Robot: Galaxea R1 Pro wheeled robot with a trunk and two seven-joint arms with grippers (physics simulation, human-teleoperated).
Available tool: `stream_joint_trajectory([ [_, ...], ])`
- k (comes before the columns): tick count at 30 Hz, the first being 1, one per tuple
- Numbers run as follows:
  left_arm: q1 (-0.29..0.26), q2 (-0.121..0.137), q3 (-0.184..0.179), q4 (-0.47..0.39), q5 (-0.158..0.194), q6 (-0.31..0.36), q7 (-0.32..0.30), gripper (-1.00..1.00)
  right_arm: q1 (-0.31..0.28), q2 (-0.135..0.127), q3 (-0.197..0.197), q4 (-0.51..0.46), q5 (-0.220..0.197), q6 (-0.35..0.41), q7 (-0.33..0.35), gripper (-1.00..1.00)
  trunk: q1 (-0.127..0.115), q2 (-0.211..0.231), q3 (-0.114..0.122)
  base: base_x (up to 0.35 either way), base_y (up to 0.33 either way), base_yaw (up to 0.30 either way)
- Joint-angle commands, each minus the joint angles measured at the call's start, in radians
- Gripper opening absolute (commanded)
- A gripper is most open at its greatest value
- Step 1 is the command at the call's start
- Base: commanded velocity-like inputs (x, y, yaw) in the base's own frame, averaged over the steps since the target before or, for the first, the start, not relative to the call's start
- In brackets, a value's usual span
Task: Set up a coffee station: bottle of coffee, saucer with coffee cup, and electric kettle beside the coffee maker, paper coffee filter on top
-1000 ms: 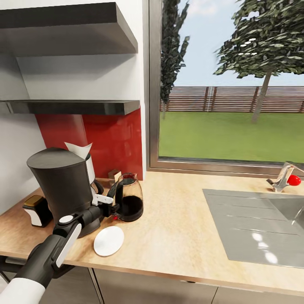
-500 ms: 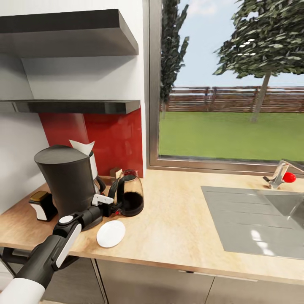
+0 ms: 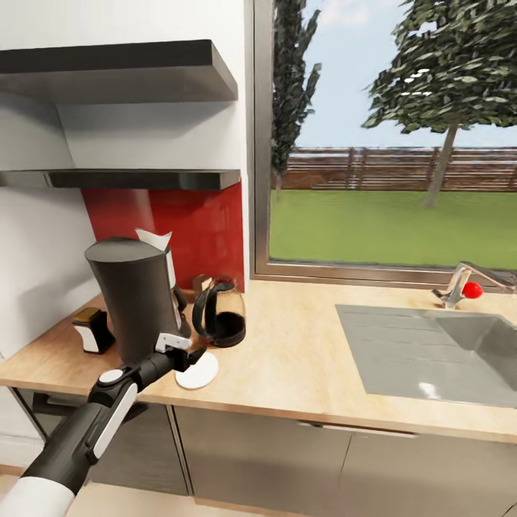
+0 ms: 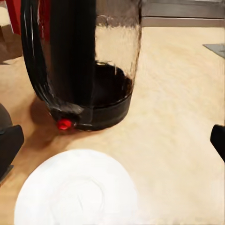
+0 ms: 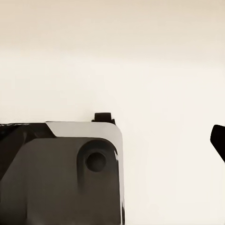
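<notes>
Located the coffee maker upright on the countertop; taken as reference for all positions below.

Found the electric kettle just beside the maker on its window side, upright, with dark liquid inside. Found the saucer flat in front of the maker, near the counter's front edge, bare on top, with no coffee cup set on it yet. Found the bottle of coffee beside the maker on the side away from the kettle, off the kitchen shelf. Noted the paper coffee filter poking up behind the maker's top; cannot tell whether seated on it or resting against something behind.

Recorded the left gripper released, fingertips spread wide, holding nothing, low in front of the maker, over the saucer and aimed at the kettle base. For the right gripper, cannot tell whether parted or closed, with a single dark tip at the picture's edge.

Judged risks:
- Nudging the saucer off the front edge, through a low sweep of the open fingers.
- Knocking the kettle and spilling it, through a forward push.
- Dislodging the filter, through any bump to the maker.
</notes>
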Motion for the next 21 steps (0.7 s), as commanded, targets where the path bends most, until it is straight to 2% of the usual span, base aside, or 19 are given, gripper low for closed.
stream_joint_trajectory([
  [1,0.004,0.003,0.000,-0.001,0.011,0.009,-0.001,1.00,-0.001,0.000,0.009,0.000,-0.011,-0.003,-0.001,1.00,0.000,-0.002,-0.002,-0.337,0.000,0.000],
  [5,0.065,0.010,0.020,-0.003,0.024,-0.002,-0.008,1.00,-0.001,-0.001,0.010,-0.002,-0.011,-0.005,-0.001,1.00,0.000,-0.002,-0.002,-0.337,0.000,0.000],
  [7,0.128,0.010,0.065,-0.006,0.033,-0.055,-0.011,1.00,-0.001,0.000,0.011,-0.002,-0.011,-0.007,-0.001,1.00,0.000,-0.002,-0.002,-0.221,0.000,0.000],
  [11,0.217,0.010,0.120,-0.008,0.048,-0.132,-0.013,1.00,-0.001,0.000,0.010,-0.003,-0.012,-0.009,-0.001,1.00,0.000,-0.002,-0.002,-0.061,0.000,0.000],
  [15,0.371,0.010,0.210,-0.008,0.079,-0.278,-0.025,1.00,-0.001,0.002,0.010,-0.004,-0.013,-0.010,-0.001,1.00,0.000,-0.002,-0.002,-0.013,0.000,0.000],
  [18,0.470,0.010,0.304,0.007,0.093,-0.393,-0.075,1.00,-0.001,0.002,0.010,-0.004,-0.013,-0.010,-0.001,1.00,0.000,-0.002,-0.002,-0.002,0.000,0.000],
  [20,0.526,0.008,0.379,0.057,0.093,-0.435,-0.118,1.00,-0.001,0.002,0.010,-0.004,-0.013,-0.010,-0.001,1.00,0.000,-0.002,-0.002,0.000,0.000,0.000],
  [21,0.543,0.008,0.397,0.091,0.091,-0.443,-0.130,1.00,-0.001,0.002,0.010,-0.004,-0.013,-0.010,-0.001,1.00,0.000,-0.002,-0.002,0.000,0.000,0.000],
])
